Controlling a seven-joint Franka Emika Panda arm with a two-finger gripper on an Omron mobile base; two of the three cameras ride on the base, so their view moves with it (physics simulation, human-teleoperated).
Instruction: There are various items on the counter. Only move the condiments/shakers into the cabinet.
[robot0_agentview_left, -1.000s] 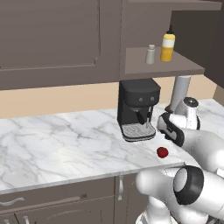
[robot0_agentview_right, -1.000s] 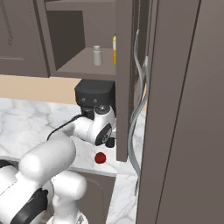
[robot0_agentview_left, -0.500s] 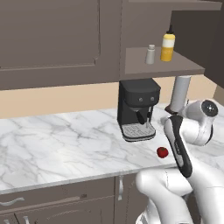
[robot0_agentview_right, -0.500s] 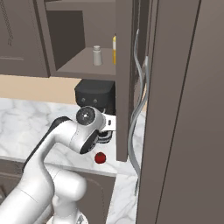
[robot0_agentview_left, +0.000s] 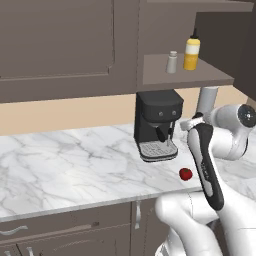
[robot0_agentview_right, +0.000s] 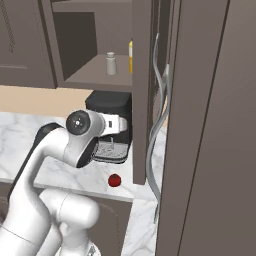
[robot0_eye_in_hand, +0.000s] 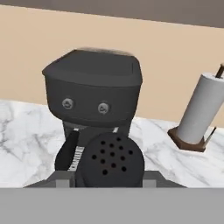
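The arm (robot0_agentview_left: 205, 160) has swung up and in to the coffee machine (robot0_agentview_left: 156, 124), elbow now raised.

Yellow squeeze bottle (robot0_agentview_right: 130, 57) half behind the cabinet (robot0_agentview_right: 141, 90) side — claw fingers' spacing indiscernible.

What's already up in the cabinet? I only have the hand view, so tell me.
Observer: Two things stand side by side on the cabinet shelf: a grey shaker and a yellow squeeze bottle.
Operator: Now list what's on the counter besides the coffee machine and the paper towel roll.
Observer: A small red fruit lies near the counter's front edge, in front of the coffee machine and a little to its right.
Operator: Give me the shelf's place relative to the machine.
Observer: The shelf sits right above the coffee machine.
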